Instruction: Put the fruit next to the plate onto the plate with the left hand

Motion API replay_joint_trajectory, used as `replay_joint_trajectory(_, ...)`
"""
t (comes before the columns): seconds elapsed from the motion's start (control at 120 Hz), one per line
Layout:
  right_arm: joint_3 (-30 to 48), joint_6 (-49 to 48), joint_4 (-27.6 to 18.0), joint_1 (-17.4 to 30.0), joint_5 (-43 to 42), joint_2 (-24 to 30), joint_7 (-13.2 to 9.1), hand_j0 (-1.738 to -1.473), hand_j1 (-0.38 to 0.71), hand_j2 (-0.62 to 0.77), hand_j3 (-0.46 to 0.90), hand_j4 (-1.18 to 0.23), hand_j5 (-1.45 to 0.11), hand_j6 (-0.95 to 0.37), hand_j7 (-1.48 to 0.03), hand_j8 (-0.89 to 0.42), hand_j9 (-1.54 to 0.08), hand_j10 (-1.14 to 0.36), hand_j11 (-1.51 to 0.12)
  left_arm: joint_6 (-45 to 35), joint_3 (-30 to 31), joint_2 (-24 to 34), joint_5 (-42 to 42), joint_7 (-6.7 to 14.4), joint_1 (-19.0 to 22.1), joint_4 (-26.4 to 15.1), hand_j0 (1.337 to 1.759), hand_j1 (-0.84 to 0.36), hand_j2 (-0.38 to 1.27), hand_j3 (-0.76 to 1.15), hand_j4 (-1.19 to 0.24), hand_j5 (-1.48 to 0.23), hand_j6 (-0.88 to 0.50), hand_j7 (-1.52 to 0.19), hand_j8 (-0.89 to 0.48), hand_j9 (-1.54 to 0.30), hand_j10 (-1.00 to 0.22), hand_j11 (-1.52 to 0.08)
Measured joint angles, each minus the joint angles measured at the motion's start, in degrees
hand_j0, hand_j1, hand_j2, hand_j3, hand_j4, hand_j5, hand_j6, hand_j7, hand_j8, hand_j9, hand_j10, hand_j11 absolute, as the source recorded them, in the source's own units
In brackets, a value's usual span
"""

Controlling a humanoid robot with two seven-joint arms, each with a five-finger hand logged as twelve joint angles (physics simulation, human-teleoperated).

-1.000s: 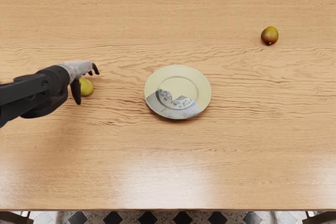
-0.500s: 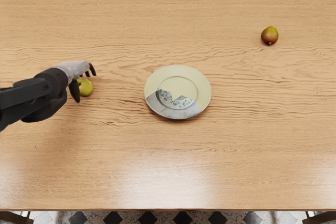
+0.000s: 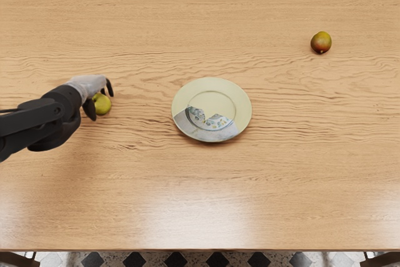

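While it lies on the table (image 3: 187,192) near the left edge, the yellow-green fruit (image 3: 103,104) sits between the left hand's (image 3: 86,87) thumb (image 3: 89,110) and arched fingers (image 3: 109,85); fingers loose, not clasping; plate (image 3: 242,101) well apart.

L hand (image 3: 92,90), fingers loosely spread

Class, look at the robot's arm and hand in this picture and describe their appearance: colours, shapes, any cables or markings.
Only the left arm shows. It is near-black, built of thick rounded segments with a bulky joint at the wrist. The left hand has a pale grey back, and its fingers are dark. No cables or markings are visible.
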State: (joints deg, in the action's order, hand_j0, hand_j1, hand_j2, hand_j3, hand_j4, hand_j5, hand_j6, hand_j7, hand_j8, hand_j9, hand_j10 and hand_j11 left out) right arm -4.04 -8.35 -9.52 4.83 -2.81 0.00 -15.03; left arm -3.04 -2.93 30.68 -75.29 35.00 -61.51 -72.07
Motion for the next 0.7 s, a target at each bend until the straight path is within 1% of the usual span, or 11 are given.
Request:
replay_joint_trajectory(0.167, 0.0, 0.0, 0.0, 0.0, 0.0, 0.0, 0.0, -1.658, -0.35, 0.0, 0.0, 0.0, 0.0, 0.0, 0.0, 0.0, 0.0, 0.0, 0.0, -0.3, 0.5, 0.0, -0.1, 0.0, 0.3, 0.1, 1.657, -0.24, 0.12, 0.0, -0.52, -0.67, -0.44, -0.68, -0.52, -0.67, -0.52, -0.67)
replay_joint_trajectory(0.333, 0.0, 0.0, 0.0, 0.0, 0.0, 0.0, 0.0, -1.658, -0.35, 0.0, 0.0, 0.0, 0.0, 0.0, 0.0, 0.0, 0.0, 0.0, 0.0, -0.7, 1.0, 0.0, -0.2, 0.0, 0.3, 0.2, 1.653, -0.26, 0.15, 0.0, -0.59, -0.8, -0.43, -0.82, -0.49, -0.82, -0.62, -0.82)
replay_joint_trajectory(0.392, 0.0, 0.0, 0.0, 0.0, 0.0, 0.0, 0.0, -1.658, -0.35, 0.0, 0.0, 0.0, 0.0, 0.0, 0.0, 0.0, 0.0, 0.0, 0.0, -0.7, 1.1, 0.0, -0.2, 0.0, 0.3, 0.2, 1.648, -0.27, 0.22, -0.05, -0.58, -0.86, -0.41, -0.87, -0.5, -0.89, -0.66, -0.88)
replay_joint_trajectory(0.4, 0.0, 0.0, 0.0, 0.0, 0.0, 0.0, 0.0, -1.658, -0.35, 0.0, 0.0, 0.0, 0.0, 0.0, 0.0, 0.0, 0.0, 0.0, 0.0, -0.7, 1.1, 0.0, -0.2, 0.1, 0.2, 0.2, 1.646, -0.27, 0.26, -0.13, -0.58, -0.87, -0.42, -0.88, -0.48, -0.89, -0.67, -0.89)
replay_joint_trajectory(0.408, 0.0, 0.0, 0.0, 0.0, 0.0, 0.0, 0.0, -1.658, -0.35, 0.0, 0.0, 0.0, 0.0, 0.0, 0.0, 0.0, 0.0, 0.0, 0.0, -0.7, 1.1, 0.0, -0.2, 0.1, 0.2, 0.2, 1.646, -0.27, 0.26, -0.12, -0.58, -0.88, -0.42, -0.89, -0.48, -0.9, -0.67, -0.9)
replay_joint_trajectory(0.417, 0.0, 0.0, 0.0, 0.0, 0.0, 0.0, 0.0, -1.658, -0.35, 0.0, 0.0, 0.0, 0.0, 0.0, 0.0, 0.0, 0.0, 0.0, 0.0, -0.7, 1.1, 0.0, -0.2, 0.1, 0.2, 0.3, 1.644, -0.27, 0.29, -0.18, -0.58, -0.89, -0.42, -0.9, -0.47, -0.91, -0.68, -0.91)
replay_joint_trajectory(0.433, 0.0, 0.0, 0.0, 0.0, 0.1, 0.0, 0.0, -1.658, -0.35, 0.0, 0.0, 0.0, 0.0, 0.0, 0.0, 0.0, 0.0, 0.0, 0.0, -0.7, 1.1, 0.0, -0.2, 0.1, 0.1, 0.3, 1.644, -0.27, 0.33, -0.15, -0.59, -0.9, -0.41, -0.92, -0.47, -0.92, -0.69, -0.92)
replay_joint_trajectory(0.508, 0.0, 0.1, 0.0, 0.0, 0.1, 0.0, 0.0, -1.658, -0.35, 0.0, 0.0, 0.0, 0.0, 0.0, 0.0, 0.0, 0.0, 0.0, 0.0, -0.7, 1.1, 0.0, -0.1, 0.0, -0.2, 0.4, 1.646, -0.25, 0.31, -0.1, -0.62, -0.97, -0.41, -0.98, -0.45, -0.98, -0.73, -0.97)
replay_joint_trajectory(0.558, 0.0, 0.1, 0.0, 0.0, 0.1, 0.0, 0.0, -1.658, -0.35, 0.0, 0.0, 0.0, 0.0, 0.0, 0.0, 0.0, 0.0, 0.0, 0.0, -0.7, 1.1, -0.2, 0.0, 0.0, -0.3, 0.7, 1.646, -0.21, 0.21, -0.08, -0.65, -1.0, -0.41, -1.0, -0.45, -1.0, -0.74, -1.0)
replay_joint_trajectory(0.633, 0.1, 0.1, 0.0, 0.0, 0.1, 0.0, 0.0, -1.658, -0.35, 0.0, 0.0, 0.0, 0.0, 0.0, 0.0, 0.0, 0.0, 0.0, 0.0, -0.6, 1.0, -0.7, 0.0, 0.0, -0.6, 1.3, 1.648, -0.25, 0.32, -0.05, -0.7, -1.03, -0.4, -1.02, -0.44, -1.03, -0.75, -1.03)
replay_joint_trajectory(0.7, 0.1, 0.1, 0.0, 0.0, 0.1, 0.0, 0.0, -1.658, -0.35, 0.0, 0.0, 0.0, 0.0, 0.0, 0.0, 0.0, 0.0, 0.0, 0.0, -0.6, 1.0, -1.1, 0.1, 0.0, -0.8, 1.7, 1.649, -0.27, 0.34, -0.04, -0.73, -1.05, -0.39, -1.04, -0.42, -1.04, -0.76, -1.04)
